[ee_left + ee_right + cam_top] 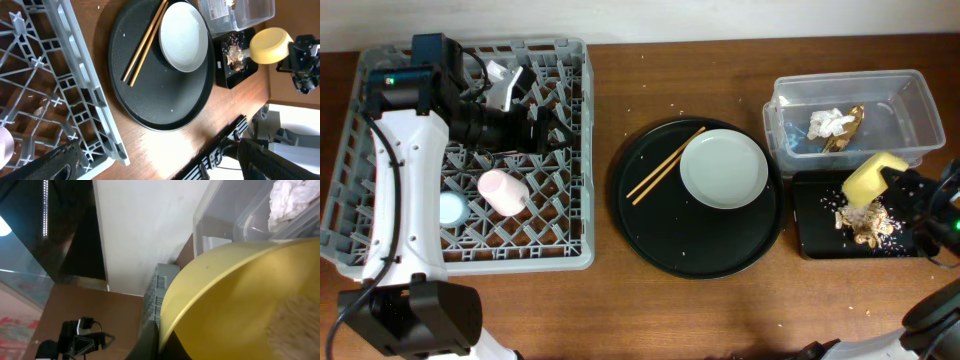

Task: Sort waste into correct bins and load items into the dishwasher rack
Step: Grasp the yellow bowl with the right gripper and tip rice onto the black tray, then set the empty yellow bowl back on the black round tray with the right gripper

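The rack (520, 258) fills the table's left edge. The left gripper (552, 128) hovers over its back rows, fingers spread and empty. At the right edge, the black tray (812, 240) sits in front of the tub (905, 90). The right gripper (898, 185) clamps the bowl (873, 177), tipped above the leftovers (865, 215) on that tray. From the bowl, the rack lies leftward across the whole table.

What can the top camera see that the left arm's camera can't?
Only overhead: the blue cup and the left arm itself. Only left wrist: the table edge, with dark gear beyond it. Both: the rack, round tray, plate, chopsticks, and the bowl in the right gripper.
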`<state>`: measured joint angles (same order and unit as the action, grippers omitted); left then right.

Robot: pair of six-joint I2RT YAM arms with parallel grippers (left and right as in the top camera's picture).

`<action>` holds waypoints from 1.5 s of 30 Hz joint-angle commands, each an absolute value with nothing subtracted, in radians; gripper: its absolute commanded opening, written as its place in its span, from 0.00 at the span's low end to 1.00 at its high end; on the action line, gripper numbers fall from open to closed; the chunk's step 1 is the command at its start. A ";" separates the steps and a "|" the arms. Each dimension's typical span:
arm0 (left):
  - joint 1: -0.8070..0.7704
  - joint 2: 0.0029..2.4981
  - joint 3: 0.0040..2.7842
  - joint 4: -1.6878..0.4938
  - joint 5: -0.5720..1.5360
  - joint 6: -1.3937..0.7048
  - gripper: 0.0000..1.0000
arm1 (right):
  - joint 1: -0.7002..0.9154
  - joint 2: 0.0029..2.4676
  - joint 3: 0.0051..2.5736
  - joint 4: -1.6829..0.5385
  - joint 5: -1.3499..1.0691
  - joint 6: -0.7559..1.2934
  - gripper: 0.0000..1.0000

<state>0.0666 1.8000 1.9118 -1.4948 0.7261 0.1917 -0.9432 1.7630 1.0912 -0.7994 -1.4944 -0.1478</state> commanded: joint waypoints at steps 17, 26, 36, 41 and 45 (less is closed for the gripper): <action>0.068 1.797 1.929 -1.493 0.736 0.215 0.99 | -0.566 1.502 1.105 -1.188 -1.140 -0.430 0.04; 0.068 1.797 1.929 -1.494 0.737 0.215 0.99 | 0.559 1.570 1.105 -0.906 -0.179 0.171 0.05; -0.075 1.804 1.929 -1.412 0.536 0.214 0.94 | 0.407 1.539 1.288 -0.938 -0.208 0.332 0.53; -0.347 1.864 1.929 -1.363 0.266 0.074 0.89 | 0.207 1.525 1.298 -1.031 -0.351 0.331 0.54; -0.438 1.914 1.876 -1.358 0.265 0.022 0.80 | 0.065 1.526 1.298 -1.060 -0.347 0.331 0.60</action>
<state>-0.3969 1.8767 1.9121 -1.3640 0.2890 0.0757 0.1177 1.5352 1.2869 -1.0557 -0.3420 0.3222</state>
